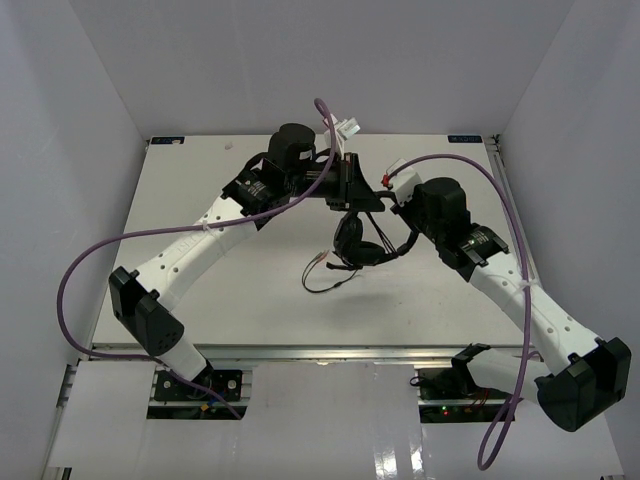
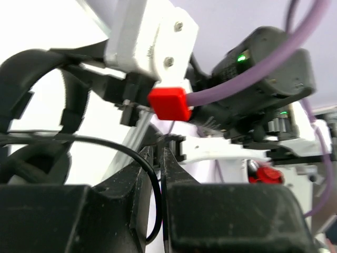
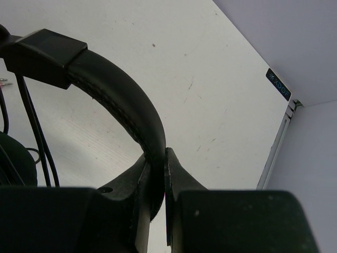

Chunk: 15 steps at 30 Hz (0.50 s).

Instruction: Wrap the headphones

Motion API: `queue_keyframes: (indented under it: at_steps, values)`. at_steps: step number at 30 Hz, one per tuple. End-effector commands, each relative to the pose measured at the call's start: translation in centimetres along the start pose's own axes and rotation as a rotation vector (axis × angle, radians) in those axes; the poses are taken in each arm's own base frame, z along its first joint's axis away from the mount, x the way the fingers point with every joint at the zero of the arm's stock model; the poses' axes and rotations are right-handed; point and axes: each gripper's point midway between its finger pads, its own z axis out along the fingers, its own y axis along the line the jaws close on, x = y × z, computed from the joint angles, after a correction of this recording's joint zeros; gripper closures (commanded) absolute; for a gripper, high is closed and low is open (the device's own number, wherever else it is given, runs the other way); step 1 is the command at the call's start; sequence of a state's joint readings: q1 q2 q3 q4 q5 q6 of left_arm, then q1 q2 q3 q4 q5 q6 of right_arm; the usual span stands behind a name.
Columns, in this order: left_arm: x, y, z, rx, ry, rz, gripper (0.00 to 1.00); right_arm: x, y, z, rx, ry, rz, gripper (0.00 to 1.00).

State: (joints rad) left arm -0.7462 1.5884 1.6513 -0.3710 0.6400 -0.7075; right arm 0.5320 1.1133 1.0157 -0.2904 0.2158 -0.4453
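The black headphones hang above the middle of the table. My right gripper is shut on the padded headband, which runs between its fingers in the right wrist view. My left gripper is just beyond the headphones and is shut on the thin black cord, which curves down between its fingers in the left wrist view. The rest of the cord trails in a loop on the table, with the small reddish plugs at its left. An earcup shows at the left edge.
The white table is walled at the left, back and right. Purple cables arc off both arms. The right arm's wrist housing with a red block sits close in front of my left gripper.
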Motion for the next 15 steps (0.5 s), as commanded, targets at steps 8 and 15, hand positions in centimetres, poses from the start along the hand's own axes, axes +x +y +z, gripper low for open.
queue_keyframes:
  at_steps: [8, 15]
  values:
    - [4.3, 6.1, -2.3, -0.271, 0.228, 0.173, 0.77, -0.9, -0.4, 0.3, 0.016, -0.043, -0.014, 0.92]
    - [5.5, 8.4, -2.4, -0.328, 0.267, 0.202, 0.78, -1.3, 1.3, 0.1, -0.095, -0.066, -0.073, 0.92]
